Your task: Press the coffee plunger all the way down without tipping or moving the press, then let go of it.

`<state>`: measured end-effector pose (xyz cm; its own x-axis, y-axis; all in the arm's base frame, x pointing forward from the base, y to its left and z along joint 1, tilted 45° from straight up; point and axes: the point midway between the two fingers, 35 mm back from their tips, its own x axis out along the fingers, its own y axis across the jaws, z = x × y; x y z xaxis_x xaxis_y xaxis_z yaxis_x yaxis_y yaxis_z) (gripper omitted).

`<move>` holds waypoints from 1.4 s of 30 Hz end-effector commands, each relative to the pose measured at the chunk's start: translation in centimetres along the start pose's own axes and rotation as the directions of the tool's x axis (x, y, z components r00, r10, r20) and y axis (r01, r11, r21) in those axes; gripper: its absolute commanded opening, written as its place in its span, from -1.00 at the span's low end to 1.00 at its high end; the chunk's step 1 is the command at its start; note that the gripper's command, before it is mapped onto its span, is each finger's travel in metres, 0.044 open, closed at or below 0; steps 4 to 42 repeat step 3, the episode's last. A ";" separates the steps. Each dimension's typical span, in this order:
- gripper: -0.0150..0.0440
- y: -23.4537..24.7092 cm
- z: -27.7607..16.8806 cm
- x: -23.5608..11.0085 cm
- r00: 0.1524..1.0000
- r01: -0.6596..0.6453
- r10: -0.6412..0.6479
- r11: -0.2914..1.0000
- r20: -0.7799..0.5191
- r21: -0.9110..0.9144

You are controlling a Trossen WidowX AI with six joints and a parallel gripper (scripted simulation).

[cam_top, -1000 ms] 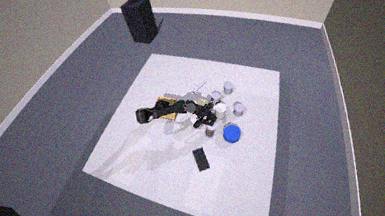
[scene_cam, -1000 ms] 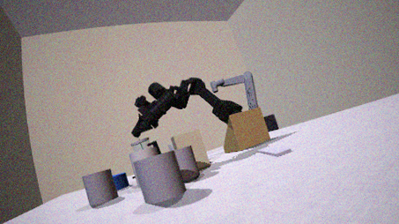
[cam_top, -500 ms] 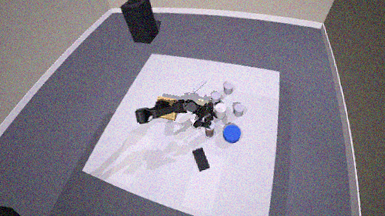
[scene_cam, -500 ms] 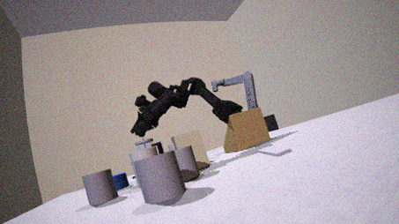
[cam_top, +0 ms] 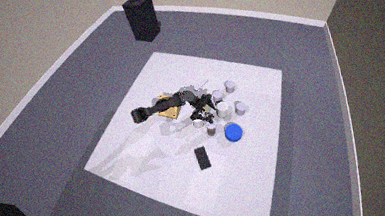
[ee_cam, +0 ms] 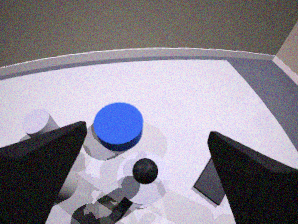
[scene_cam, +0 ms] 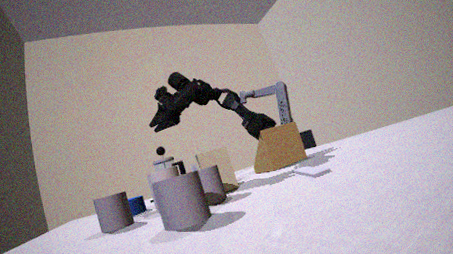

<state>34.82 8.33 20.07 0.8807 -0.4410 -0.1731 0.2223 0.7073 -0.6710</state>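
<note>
Your end effector [scene_cam: 162, 123] hangs spread wide and empty above the plunger knob [scene_cam: 161, 151], not touching it. The press [scene_cam: 164, 167] stands upright on the table [scene_cam: 365, 193], just beside the blue disc [ee_cam: 119, 124].

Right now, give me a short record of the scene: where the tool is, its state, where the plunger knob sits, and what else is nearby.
tool: open, holding nothing, above the press
tool height: clear of the knob, a gap shows in the exterior view
plunger knob: black ball, between the two fingers in the wrist view, untouched
coffee press: upright behind the grey cylinders
nearby: blue disc, grey cylinder, tan block
plunger fully down: cannot tell
</note>
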 end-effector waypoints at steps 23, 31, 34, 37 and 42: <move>1.00 -0.2 0.3 -0.3 1.000 0.005 -0.005 1.000 0.000 0.006; 1.00 -0.2 0.3 -0.3 1.000 0.005 -0.005 1.000 0.000 0.006; 1.00 -0.2 0.3 -0.3 1.000 0.005 -0.005 1.000 0.000 0.006; 1.00 -0.2 0.3 -0.3 1.000 0.005 -0.005 1.000 0.000 0.006; 1.00 -0.2 0.3 -0.3 1.000 0.005 -0.005 1.000 0.000 0.006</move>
